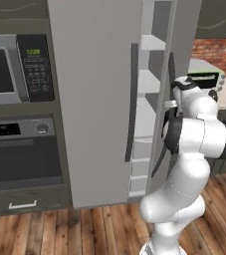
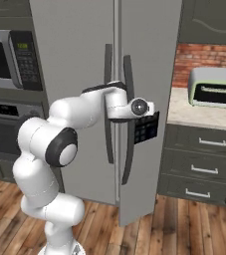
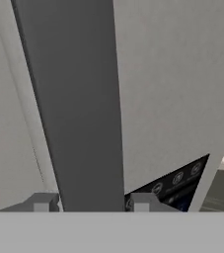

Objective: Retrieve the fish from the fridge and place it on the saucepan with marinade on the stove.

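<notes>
At the left of the left base view, the microwave (image 1: pixel 15 67) and oven (image 1: pixel 22 154) are sitting in dark cabinetry. The fridge (image 1: pixel 94 99) is standing at centre, its right door (image 2: pixel 149 99) swinging partly open and showing white shelves (image 1: pixel 147 89). In the hand view, the end effector (image 3: pixel 89 203) is straddling the door's dark handle (image 3: pixel 76 99), fingers spread on either side. At upper right, a toaster oven (image 2: pixel 215 88) is resting on the countertop (image 2: pixel 194 115).
</notes>
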{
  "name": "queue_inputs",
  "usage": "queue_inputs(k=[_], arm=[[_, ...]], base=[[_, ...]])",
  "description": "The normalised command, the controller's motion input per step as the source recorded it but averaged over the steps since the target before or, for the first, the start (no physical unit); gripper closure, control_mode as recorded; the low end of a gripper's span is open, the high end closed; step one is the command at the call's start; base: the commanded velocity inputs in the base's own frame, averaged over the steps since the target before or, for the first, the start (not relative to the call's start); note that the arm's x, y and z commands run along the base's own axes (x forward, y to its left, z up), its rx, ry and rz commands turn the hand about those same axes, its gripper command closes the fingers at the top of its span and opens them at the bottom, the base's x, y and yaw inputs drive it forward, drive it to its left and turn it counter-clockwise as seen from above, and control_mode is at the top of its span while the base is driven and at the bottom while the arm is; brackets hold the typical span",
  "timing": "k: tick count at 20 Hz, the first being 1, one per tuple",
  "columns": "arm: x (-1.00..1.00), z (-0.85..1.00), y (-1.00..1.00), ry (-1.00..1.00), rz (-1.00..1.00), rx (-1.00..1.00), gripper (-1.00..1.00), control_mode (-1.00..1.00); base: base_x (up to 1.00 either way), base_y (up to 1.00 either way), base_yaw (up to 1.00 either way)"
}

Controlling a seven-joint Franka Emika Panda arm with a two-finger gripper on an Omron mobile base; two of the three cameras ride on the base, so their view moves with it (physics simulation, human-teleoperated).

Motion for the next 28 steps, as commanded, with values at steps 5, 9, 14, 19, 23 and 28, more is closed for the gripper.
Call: queue_inputs(k=[5, 9, 14, 19, 23, 28], arm=[[-0.38, -0.01, -0.38, 0.00, 0.12, 0.00, 1.00, -1.00], [-0.32, -0.04, -0.34, 0.00, 0.14, 0.00, 1.00, -1.00], [-0.22, -0.05, -0.28, 0.00, 0.15, 0.00, 1.00, -1.00], [-0.08, -0.06, -0.24, 0.00, 0.16, 0.00, 1.00, -1.00], [-0.10, -0.05, -0.12, 0.00, 0.13, 0.00, 1.00, -1.00], [-0.93, 0.03, 0.02, -0.25, 0.00, 0.00, 1.00, -1.00]], base=[[0.00, 0.00, 0.00], [0.00, 0.00, 0.00], [0.00, 0.00, 0.00], [0.00, 0.00, 0.00], [0.00, 0.00, 0.00], [0.00, 0.00, 0.00]])
